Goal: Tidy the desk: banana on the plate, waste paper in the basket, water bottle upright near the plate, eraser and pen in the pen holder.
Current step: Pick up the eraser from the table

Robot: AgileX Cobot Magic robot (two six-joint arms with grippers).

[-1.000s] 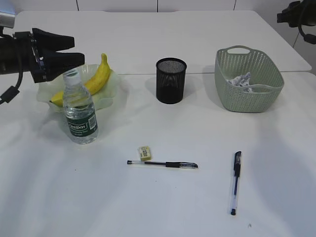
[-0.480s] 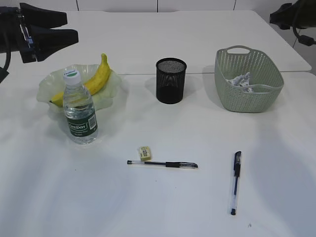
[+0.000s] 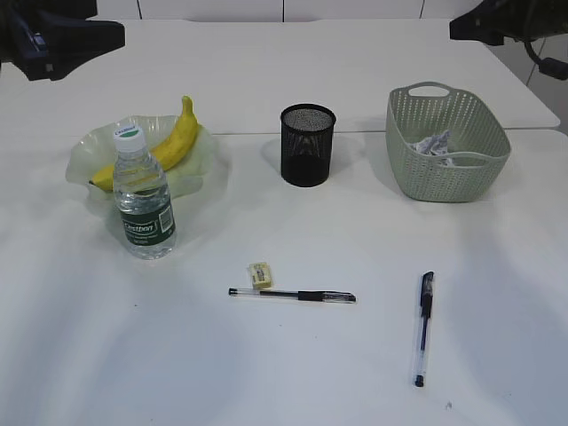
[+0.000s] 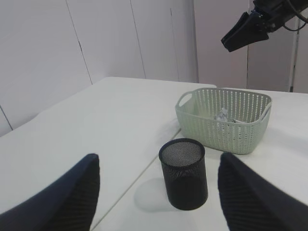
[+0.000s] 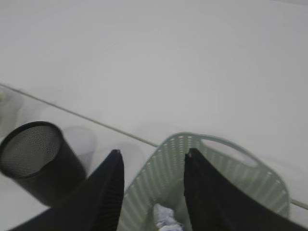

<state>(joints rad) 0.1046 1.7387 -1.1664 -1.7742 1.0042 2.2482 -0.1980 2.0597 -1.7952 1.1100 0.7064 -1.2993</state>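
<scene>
- Yellow banana [image 3: 174, 140] lies on the pale green plate [image 3: 82, 158], at the left side of the white table [image 3: 293, 373].
- Just in front of the plate the water bottle [image 3: 142, 197] stands upright, with its cap on.
- The waste paper [image 3: 435, 146] is a crumpled piece inside the green basket [image 3: 461, 182], on the right side at the back.
- The black mesh pen holder [image 3: 307, 145] stands between the plate and the basket; nothing shows above its rim.
- The small yellow eraser [image 3: 259, 274] lies on the table near the front, and it is just beside the near pen [image 3: 293, 295], which lies crosswise.
- A second pen [image 3: 423, 327] lies more to the right, well apart from the first one, pointing toward the camera.
- The left gripper [image 3: 75, 40] is raised at the upper left corner, away from all objects; its fingers [image 4: 72, 192] are apart and hold nothing.
- The right gripper [image 3: 479, 22] is raised at the upper right, above the basket; its fingers [image 5: 108, 185] are also apart and empty.
</scene>
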